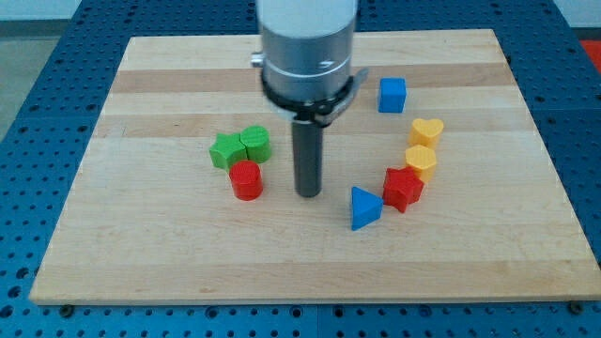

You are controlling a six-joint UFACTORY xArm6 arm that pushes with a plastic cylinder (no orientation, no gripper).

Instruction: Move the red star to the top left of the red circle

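Eight blocks sit on the wooden board [141, 253]: two red, two green, two yellow-orange, two blue minus none. Counted by colour, the red circle [246, 180] and red star [403, 189] make two red; the green star [225, 150] and green cube [254, 144] make two green, touching each other just above the red circle; the yellow heart [426, 131] and yellow hexagon [422, 161] make two yellow; the blue cube [392, 95] and blue triangle [364, 207] make two blue, eight blocks in all. The red star lies well to the view's right of the red circle, touching the yellow hexagon and just beside the blue triangle. My tip [308, 193] is a bare rod with no claw, resting between the red circle and the blue triangle, touching neither.

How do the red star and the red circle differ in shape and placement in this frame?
The red star has a pointed outline; the red circle is a round cylinder. The star touches the blue triangle and a yellow block; the circle sits below two green blocks. The star lies right of my tip, the circle left. Both are red.
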